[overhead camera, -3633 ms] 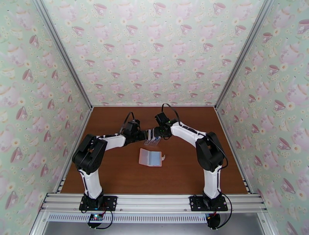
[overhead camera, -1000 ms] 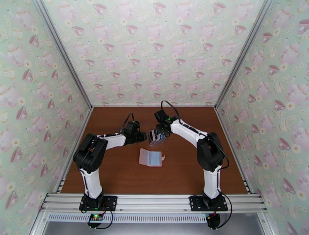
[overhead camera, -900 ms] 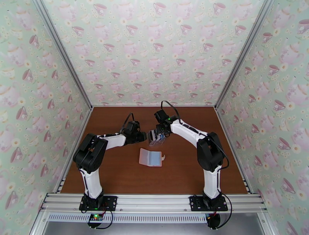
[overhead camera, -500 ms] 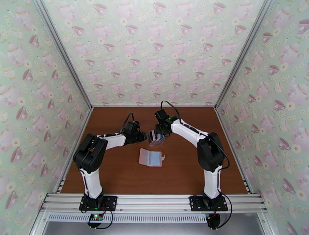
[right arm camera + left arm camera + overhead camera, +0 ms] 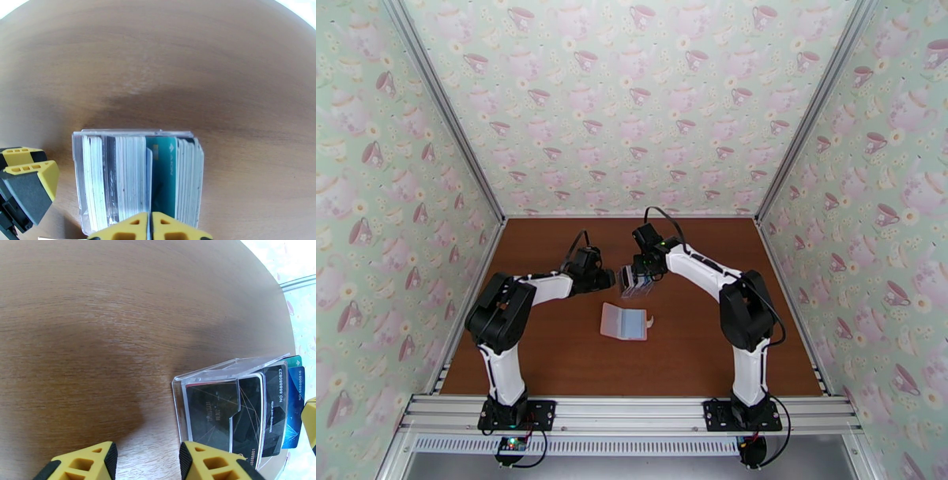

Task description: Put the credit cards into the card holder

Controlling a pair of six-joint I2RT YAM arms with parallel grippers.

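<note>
The right tool [image 5: 150, 224] has settled above the counter's [image 5: 553, 355] clear rack [image 5: 134, 132], the open card holder [image 5: 624, 322] lying at its 6 o'clock, and pinches one credit card's [image 5: 149, 177] edge, so lifting it out looks next; the left tool [image 5: 146, 465] waits open.

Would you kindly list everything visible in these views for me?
table: one, brown wood, enclosure floor
walls: three, teacup wallpaper, around the table
card rack: one, clear plastic, mid-table
credit cards: several, black, white, blue, teal, standing in the rack
card holder: one, pink, pale blue inside, open, nearer than the rack
left gripper: yellow fingers apart, beside the rack
right gripper: yellow fingers pinched on one card's top edge
</note>
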